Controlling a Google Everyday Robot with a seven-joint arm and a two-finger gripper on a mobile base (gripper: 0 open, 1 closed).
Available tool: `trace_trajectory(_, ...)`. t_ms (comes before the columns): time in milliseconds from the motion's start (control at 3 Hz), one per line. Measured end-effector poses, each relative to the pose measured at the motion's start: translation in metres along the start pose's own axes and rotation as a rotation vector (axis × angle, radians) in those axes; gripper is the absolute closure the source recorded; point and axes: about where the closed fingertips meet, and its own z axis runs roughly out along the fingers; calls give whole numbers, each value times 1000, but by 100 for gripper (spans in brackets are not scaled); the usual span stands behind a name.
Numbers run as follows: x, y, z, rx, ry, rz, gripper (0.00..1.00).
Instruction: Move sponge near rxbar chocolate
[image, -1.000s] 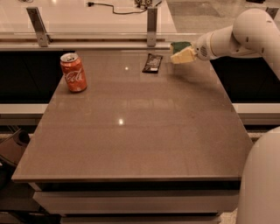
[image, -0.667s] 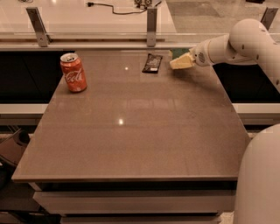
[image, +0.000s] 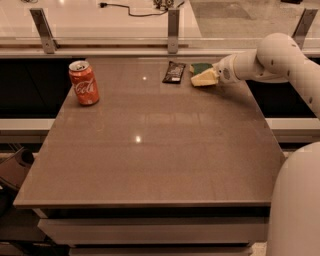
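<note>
The sponge (image: 202, 73), dark green on top with pale yellow foam below, is at the far edge of the brown table, just right of the rxbar chocolate (image: 174, 72), a flat dark wrapped bar. A narrow gap separates them. My gripper (image: 214, 75) reaches in from the right on the white arm and is at the sponge's right end, opening to let it go.
A red Coca-Cola can (image: 84, 82) stands upright at the far left of the table (image: 150, 150). A glass barrier with metal posts (image: 173, 31) runs along the table's far edge. The robot's white body (image: 295, 205) fills the lower right.
The arm has lowered the sponge to the table, slightly leftward, so it now sits closer to the dark bar. The can and the bar have not moved.
</note>
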Motion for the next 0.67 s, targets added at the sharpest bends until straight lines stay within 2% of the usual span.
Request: trace_trajectory(667,1,4,6,-9,3,0,36)
